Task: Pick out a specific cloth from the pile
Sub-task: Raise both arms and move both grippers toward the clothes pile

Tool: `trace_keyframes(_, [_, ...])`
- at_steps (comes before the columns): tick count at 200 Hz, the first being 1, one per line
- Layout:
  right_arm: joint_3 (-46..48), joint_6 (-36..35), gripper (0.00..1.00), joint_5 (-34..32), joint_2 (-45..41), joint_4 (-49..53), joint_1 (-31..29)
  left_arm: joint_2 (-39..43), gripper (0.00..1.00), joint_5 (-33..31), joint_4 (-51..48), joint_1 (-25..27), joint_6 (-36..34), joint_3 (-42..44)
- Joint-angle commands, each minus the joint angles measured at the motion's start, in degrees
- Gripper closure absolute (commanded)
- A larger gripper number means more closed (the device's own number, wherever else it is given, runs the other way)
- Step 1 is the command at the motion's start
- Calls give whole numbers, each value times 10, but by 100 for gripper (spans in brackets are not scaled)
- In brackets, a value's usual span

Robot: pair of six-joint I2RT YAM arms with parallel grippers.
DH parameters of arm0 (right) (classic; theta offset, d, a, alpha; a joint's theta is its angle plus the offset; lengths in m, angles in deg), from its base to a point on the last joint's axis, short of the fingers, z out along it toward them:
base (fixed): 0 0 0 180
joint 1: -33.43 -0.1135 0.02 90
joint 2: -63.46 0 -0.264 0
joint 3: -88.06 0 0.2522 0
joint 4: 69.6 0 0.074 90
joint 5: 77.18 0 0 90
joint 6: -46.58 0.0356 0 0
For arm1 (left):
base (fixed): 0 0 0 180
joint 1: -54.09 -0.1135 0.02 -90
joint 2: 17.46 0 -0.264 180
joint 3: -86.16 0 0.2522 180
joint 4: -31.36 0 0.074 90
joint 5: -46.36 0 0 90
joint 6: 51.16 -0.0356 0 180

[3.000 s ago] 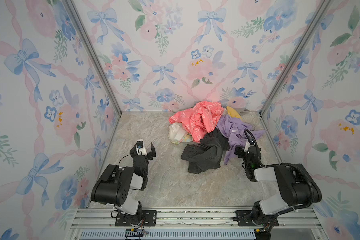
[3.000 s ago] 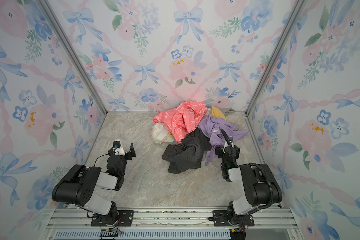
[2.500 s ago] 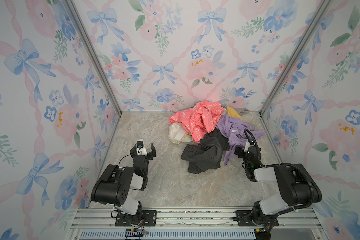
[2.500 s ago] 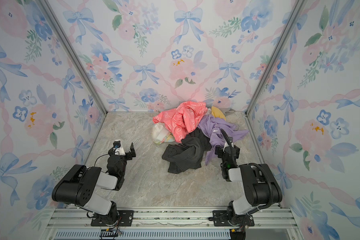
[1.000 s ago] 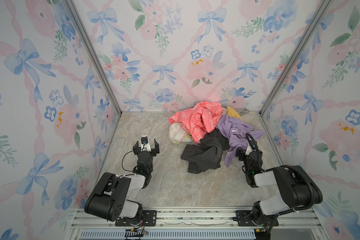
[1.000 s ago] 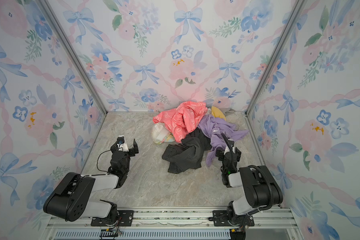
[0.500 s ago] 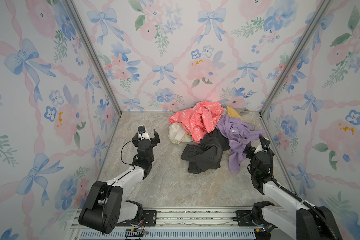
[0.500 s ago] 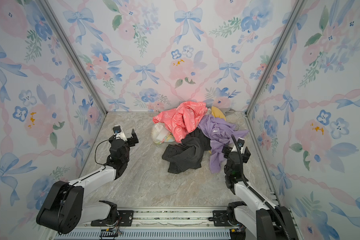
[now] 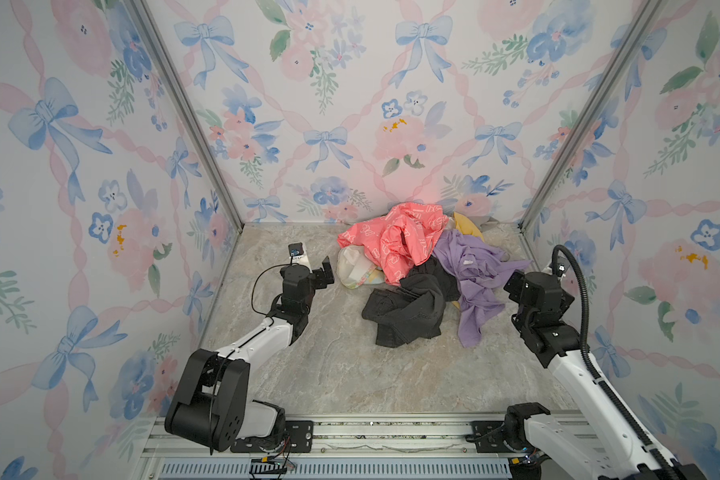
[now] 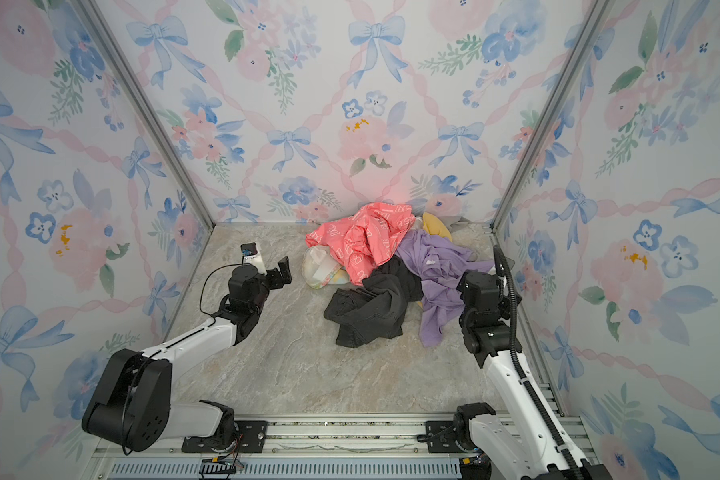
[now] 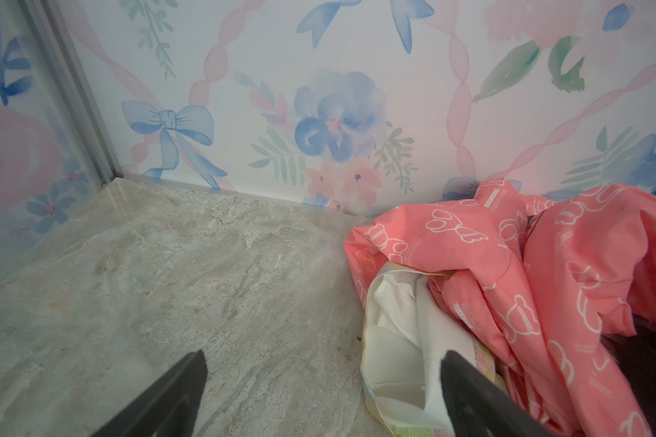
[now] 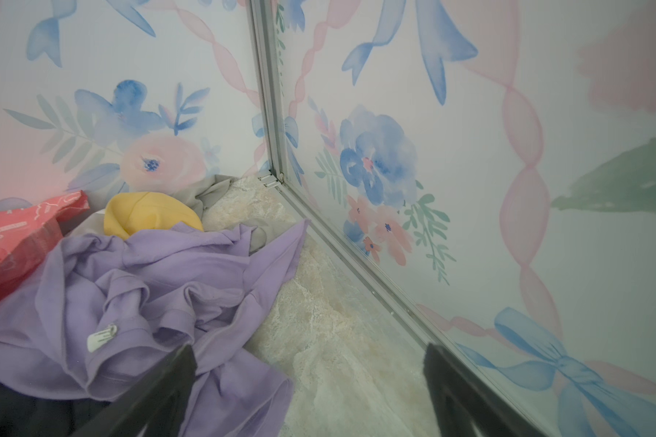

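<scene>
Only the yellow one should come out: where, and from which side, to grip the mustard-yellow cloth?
Pinch the exposed hump of the mustard-yellow cloth by the back wall, probably from above, right side: the lilac-purple garment covers its front, the coral-pink garment crowds its left.

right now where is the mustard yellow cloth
In both top views the cloth peeks out at the back right of the pile, near the rear wall, behind the lilac-purple garment and right of the coral-pink garment.
</scene>
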Motion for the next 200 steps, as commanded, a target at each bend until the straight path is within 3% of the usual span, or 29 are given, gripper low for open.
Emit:
trace_keyframes(1, [-74,17,3,75,33,111,1,-23,2,47,-46,4,16,-36])
trace_keyframes(23, [-141,13,3,149,82,144,-13,-39,2,61,-64,8,18,-51])
trace_keyframes(53, [-201,-19,3,171,136,151,-73,-59,2,63,-104,9,26,-77])
trace_keyframes(71, [-226,-34,3,233,165,150,-88,-75,2,77,-143,9,28,-105])
trace_keyframes(101, [-272,-61,3,279,209,168,-112,-84,2,100,-159,9,35,-114])
trace_keyframes(167, [-381,-111,3,306,283,202,-130,-89,2,138,-190,11,27,-137])
trace_keyframes(200, [-399,-125,3,307,294,217,-126,-46,2,132,-195,48,-9,-129])
